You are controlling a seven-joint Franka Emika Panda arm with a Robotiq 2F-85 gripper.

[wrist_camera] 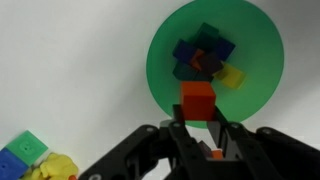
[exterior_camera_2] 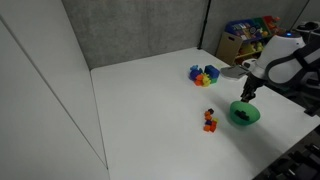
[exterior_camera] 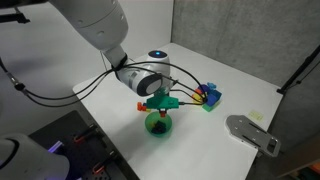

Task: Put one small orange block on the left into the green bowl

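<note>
gripper [wrist_camera: 200,128] clenched on tiny orange plastic cube [wrist_camera: 198,100] | cube hangs over rim side of glossy round green plastic bowl [wrist_camera: 165,60] (crowded with other blocks [wrist_camera: 205,55]) | risk: released here, it clips rim or pile and bounces onto white counter [wrist_camera: 70,70]

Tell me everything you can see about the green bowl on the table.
The green bowl is small, round, bright green and glossy, like plastic. It stands upright on the white table, apart from the pile of coloured blocks. Inside it lie several blocks, dark blue, yellow and orange-red. The gripper hangs above it, jaws shut on the small orange block, which does not appear to touch the bowl.
</note>
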